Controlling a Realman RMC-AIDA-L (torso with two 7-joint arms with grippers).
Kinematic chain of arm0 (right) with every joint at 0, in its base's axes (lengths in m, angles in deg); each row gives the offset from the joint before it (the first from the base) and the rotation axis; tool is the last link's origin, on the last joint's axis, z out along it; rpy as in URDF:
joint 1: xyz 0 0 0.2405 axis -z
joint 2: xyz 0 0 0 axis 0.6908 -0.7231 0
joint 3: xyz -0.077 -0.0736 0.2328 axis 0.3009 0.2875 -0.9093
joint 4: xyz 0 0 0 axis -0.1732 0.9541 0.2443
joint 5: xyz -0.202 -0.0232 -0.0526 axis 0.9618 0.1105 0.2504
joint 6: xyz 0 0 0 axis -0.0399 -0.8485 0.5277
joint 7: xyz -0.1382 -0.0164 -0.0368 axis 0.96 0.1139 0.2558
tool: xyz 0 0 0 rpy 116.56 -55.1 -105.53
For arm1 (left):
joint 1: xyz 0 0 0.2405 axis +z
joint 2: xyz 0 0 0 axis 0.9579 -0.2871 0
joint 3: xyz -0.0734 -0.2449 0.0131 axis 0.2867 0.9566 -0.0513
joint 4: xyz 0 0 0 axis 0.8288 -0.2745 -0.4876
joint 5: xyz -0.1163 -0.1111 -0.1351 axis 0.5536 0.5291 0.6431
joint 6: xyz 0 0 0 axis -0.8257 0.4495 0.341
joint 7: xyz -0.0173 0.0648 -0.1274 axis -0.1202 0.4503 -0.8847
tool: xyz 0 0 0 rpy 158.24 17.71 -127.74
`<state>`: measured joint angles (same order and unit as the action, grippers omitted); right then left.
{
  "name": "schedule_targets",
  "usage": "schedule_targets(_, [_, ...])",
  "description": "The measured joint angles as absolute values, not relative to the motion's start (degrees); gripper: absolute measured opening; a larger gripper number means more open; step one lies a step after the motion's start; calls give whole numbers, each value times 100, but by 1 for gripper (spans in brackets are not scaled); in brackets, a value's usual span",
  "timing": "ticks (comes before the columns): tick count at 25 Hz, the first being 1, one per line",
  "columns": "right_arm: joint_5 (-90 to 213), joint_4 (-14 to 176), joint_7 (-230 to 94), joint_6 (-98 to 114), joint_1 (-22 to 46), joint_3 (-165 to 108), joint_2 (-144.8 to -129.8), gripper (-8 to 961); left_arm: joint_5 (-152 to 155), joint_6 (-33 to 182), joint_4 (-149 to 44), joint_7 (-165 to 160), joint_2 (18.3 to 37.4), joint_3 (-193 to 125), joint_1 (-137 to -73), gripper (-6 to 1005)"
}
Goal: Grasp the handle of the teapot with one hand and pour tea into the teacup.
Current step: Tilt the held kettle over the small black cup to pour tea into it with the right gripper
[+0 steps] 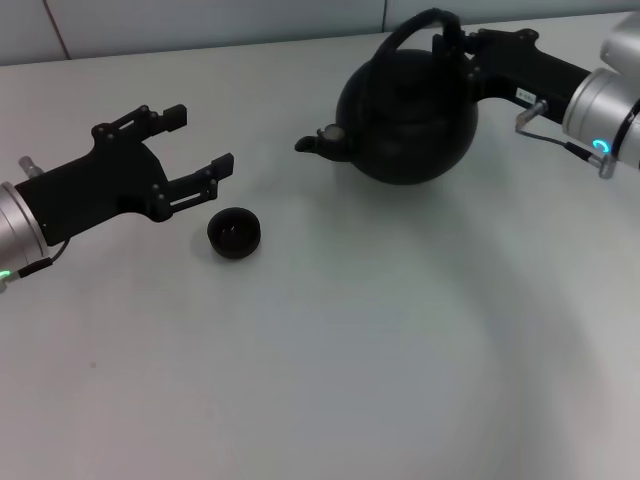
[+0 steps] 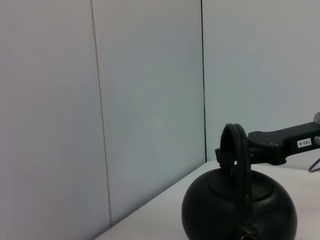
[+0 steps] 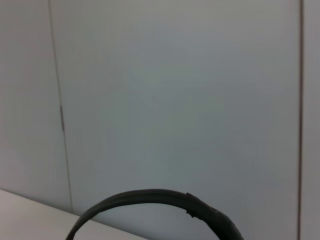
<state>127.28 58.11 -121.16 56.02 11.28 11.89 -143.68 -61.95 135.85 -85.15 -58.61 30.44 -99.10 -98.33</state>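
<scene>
The large matte-black teapot (image 1: pixel 410 115) is held up over the back right of the white table, with its spout (image 1: pixel 315 143) pointing left toward the teacup. My right gripper (image 1: pixel 455 45) is shut on the right side of the arched handle (image 1: pixel 400 35). The left wrist view shows the teapot (image 2: pixel 240 210), its handle (image 2: pixel 235 145) and the right gripper (image 2: pixel 225 152) clasping it. The right wrist view shows only the handle's arch (image 3: pixel 150 197). The tiny dark teacup (image 1: pixel 234 232) sits upright at centre left. My left gripper (image 1: pixel 203 138) is open and empty just behind and left of the cup.
The white table (image 1: pixel 350 350) stretches bare toward the front. A pale panelled wall (image 2: pixel 150 100) stands behind the table's far edge.
</scene>
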Motion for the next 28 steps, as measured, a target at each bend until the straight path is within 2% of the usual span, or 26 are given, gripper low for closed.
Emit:
schedule_targets(8, [12733,5789,-12127,5379,933,1595,-14368,116,-6195,13707,-8735,-5876,3060,-9907,-9617,808])
schedule_targets(28, [12737,5483,-12168,5005,798,2406,-14375,116,-6195,13746,-8737,-5875,3027,-9908,-9552,808])
